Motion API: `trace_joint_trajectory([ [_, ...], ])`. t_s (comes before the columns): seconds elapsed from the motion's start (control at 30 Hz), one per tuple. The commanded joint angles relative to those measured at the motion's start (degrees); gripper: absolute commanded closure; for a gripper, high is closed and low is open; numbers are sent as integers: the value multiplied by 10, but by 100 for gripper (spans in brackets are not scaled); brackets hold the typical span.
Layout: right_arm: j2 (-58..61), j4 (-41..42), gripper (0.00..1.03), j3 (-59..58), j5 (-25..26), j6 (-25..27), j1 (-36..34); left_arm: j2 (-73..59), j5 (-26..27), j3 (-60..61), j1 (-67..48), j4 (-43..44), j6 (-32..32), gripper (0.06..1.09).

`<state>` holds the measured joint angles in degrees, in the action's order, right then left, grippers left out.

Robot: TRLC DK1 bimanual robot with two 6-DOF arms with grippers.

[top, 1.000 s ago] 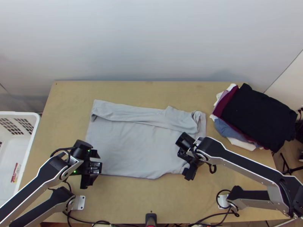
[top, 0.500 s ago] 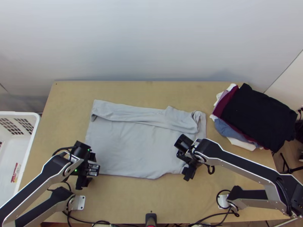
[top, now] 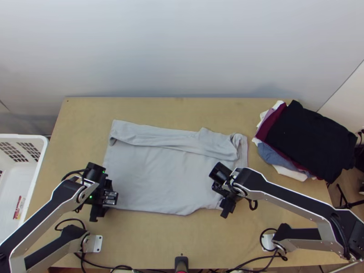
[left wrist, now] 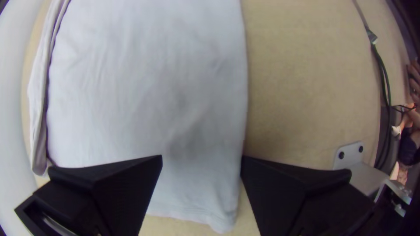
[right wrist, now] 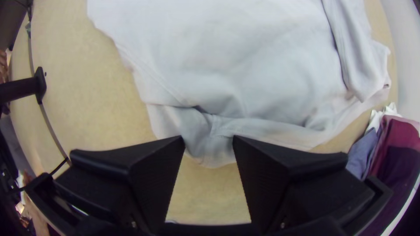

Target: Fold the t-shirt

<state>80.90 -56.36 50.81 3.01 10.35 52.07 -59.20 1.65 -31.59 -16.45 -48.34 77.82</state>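
Top view: one t-shirt point(top: 159, 177), one basket point(top: 44, 146)

A light wooden table point(top: 159, 241) bears a grey t-shirt point(top: 154, 175) and stacked clothes point(top: 309, 139).

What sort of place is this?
Probably a robotics lab or test bench: two mechanical arms stand at a wooden table with a grey shirt and a pile of clothes.

Tool point(top: 221, 199) agape, seemingly over rumpled shirt edge point(right wrist: 212, 150).
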Motion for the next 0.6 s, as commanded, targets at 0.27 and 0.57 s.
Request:
trace_joint_trajectory([
  [0.27, 0, 20, 100, -15, -2, 9, 2, -27, 13, -24, 11, -27, -14, 67],
  [0.57, -4, 20, 100, -26, -1, 9, -4, -36, 31, -22, 13, -32, -12, 103],
])
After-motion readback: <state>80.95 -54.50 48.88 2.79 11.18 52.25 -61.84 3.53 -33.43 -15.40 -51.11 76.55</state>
